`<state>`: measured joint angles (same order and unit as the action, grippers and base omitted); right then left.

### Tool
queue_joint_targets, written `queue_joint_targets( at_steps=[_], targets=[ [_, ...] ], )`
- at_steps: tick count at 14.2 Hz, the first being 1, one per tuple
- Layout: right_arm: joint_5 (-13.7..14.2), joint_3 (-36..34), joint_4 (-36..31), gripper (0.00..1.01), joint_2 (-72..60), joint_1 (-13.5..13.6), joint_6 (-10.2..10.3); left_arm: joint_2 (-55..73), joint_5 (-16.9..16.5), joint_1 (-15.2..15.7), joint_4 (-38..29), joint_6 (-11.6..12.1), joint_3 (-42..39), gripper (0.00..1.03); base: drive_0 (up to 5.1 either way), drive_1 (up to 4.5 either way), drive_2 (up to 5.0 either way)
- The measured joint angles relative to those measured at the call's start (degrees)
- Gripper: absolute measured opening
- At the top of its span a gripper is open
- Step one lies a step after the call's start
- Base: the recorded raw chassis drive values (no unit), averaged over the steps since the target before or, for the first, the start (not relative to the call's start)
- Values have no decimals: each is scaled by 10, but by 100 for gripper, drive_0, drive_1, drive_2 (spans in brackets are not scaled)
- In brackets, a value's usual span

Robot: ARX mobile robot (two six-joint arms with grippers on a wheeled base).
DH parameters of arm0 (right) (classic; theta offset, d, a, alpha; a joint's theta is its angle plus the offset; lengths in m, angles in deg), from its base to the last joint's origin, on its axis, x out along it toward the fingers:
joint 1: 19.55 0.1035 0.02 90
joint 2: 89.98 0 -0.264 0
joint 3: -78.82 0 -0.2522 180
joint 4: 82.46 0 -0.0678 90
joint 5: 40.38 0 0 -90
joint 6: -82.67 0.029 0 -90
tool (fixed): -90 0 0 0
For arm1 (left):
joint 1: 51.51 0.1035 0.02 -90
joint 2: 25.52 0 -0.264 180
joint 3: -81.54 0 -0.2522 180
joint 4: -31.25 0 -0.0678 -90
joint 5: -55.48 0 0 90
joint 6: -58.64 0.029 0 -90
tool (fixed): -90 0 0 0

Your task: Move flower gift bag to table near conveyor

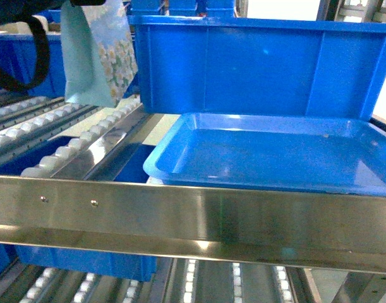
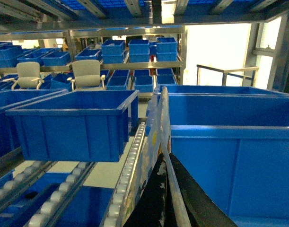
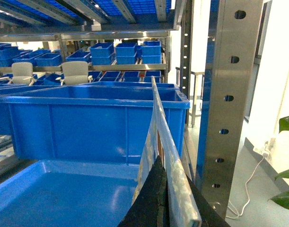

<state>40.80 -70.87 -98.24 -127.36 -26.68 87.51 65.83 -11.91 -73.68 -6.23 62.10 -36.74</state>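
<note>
Head view: left hand (image 2: 164, 198) clamps flower gift bag (image 1: 99, 53); blue tray (image 1: 268, 154) holds nothing.

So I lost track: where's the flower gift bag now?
Head view, upper left: the flower gift bag hangs above the conveyor rollers, left of the blue bin.

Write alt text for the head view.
A flower gift bag hangs at the upper left above a steel-framed roller conveyor, its top hidden by a dark arm at the frame edge. To the right, a shallow blue tray sits in front of a deep blue bin, behind a shiny steel rail.
</note>
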Motion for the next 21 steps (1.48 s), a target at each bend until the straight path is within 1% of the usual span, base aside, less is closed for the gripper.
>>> queue_joint_targets(
  at_steps=[1,2,3,5,6,7,9,14,21],
  targets=[
    [0,0,0,2,0,0,0,-44,-2,0,9,0,-31,2,0,0,0],
    [0,0,0,2,0,0,0,-96,-14,5,23,-2,-63,2,0,0,0],
    [0,0,0,2,0,0,0,-149,-17,11,34,0,-96,2,0,0,0],
    [0,0,0,2,0,0,0,-260,-5,36,82,1,-158,2,0,0,0],
    [0,0,0,2,0,0,0,-310,5,49,94,3,-186,2,0,0,0],
    [0,0,0,2,0,0,0,-319,9,52,88,4,-187,2,0,0,0],
    [0,0,0,2,0,0,0,-313,3,49,96,7,-186,2,0,0,0],
    [2,0,1,2,0,0,0,-312,1,48,94,9,-186,2,0,0,0],
    [2,0,0,2,0,0,0,-313,3,49,93,11,-186,2,-498,145,324]
  ],
)
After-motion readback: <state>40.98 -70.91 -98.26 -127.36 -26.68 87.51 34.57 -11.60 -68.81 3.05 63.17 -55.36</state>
